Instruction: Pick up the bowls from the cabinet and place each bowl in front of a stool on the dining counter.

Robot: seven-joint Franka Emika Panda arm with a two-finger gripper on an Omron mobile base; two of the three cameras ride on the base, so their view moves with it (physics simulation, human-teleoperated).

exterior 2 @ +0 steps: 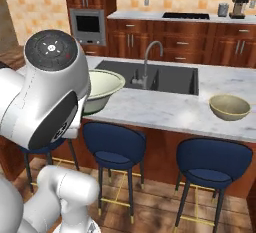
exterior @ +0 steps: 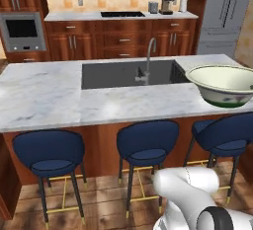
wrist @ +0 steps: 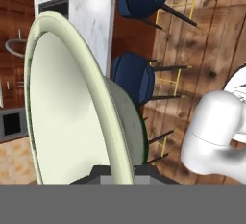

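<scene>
Gripping white bowl with green base (wrist: 72, 112) by its rim, gripper (wrist: 117, 169) clamped on it; bowl held above near edge of dining counter (exterior: 44, 100), tilted in hand view, inside bare. Below, blue stools (exterior: 147, 142) along counter front. Further right on marble, beige-olive bowl (exterior 2: 229, 107) sits upright, nothing in it. Sink inset (exterior: 126, 73) with faucet (exterior: 147, 58) mid-counter. Beyond, rear worktop with stove (exterior: 122, 14).

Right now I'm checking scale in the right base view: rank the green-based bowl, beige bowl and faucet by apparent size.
1. green-based bowl, nearest the camera and partly hidden by the arm, so unsure
2. beige bowl
3. faucet
</scene>
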